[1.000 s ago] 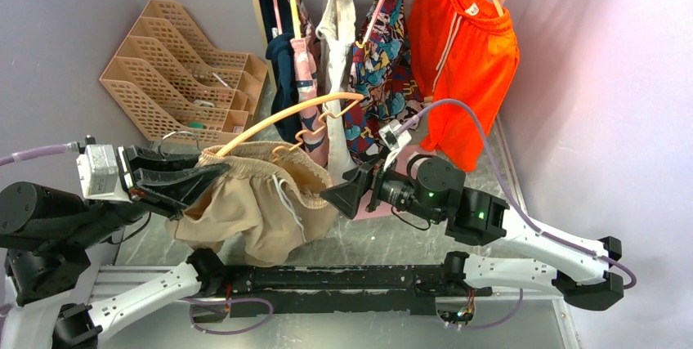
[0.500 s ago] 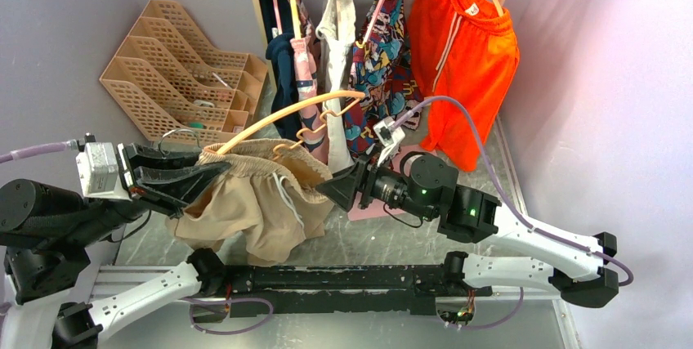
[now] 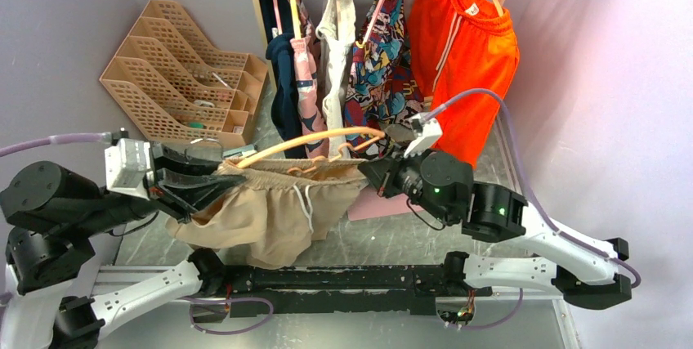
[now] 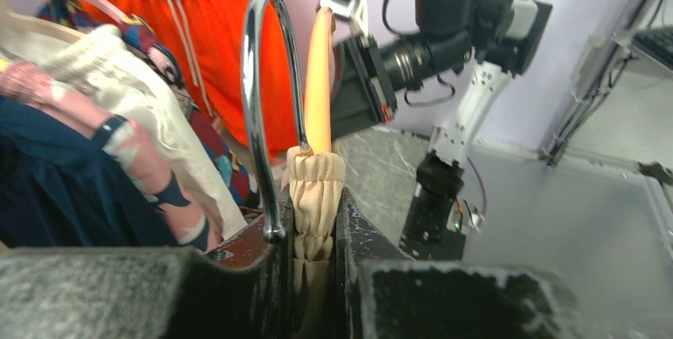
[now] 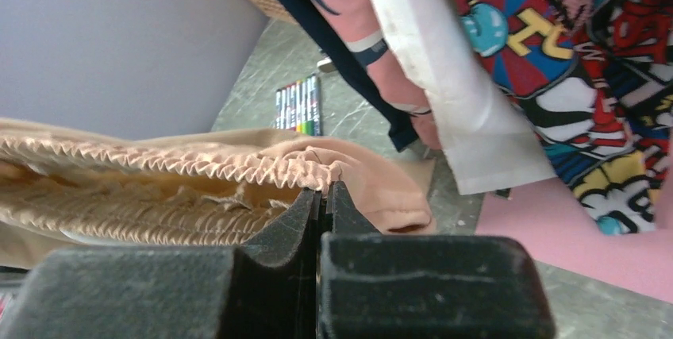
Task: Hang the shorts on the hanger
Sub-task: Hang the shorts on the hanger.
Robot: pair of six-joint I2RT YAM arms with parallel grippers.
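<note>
**Inspector:** Surface and room?

**Assistant:** Grey marbled surface (image 3: 392,234) between lilac walls. A tan file tray (image 3: 184,71) and hung garments, orange shorts (image 3: 462,55) among them, stood at the far end.

**Inspector:** Jaws?

**Assistant:** The left jaws were clenched on the gathered waistband of the shorts (image 3: 261,214), beside the hook of the hanger (image 3: 319,137). The right jaws were pinched tight on the waistband's other end. The shorts hung stretched between them, above the surface, with the hanger arching over.

**Inspector:** Arms?

**Assistant:** The left arm (image 3: 41,202) and right arm (image 3: 490,210) reached inward, facing each other.
</note>
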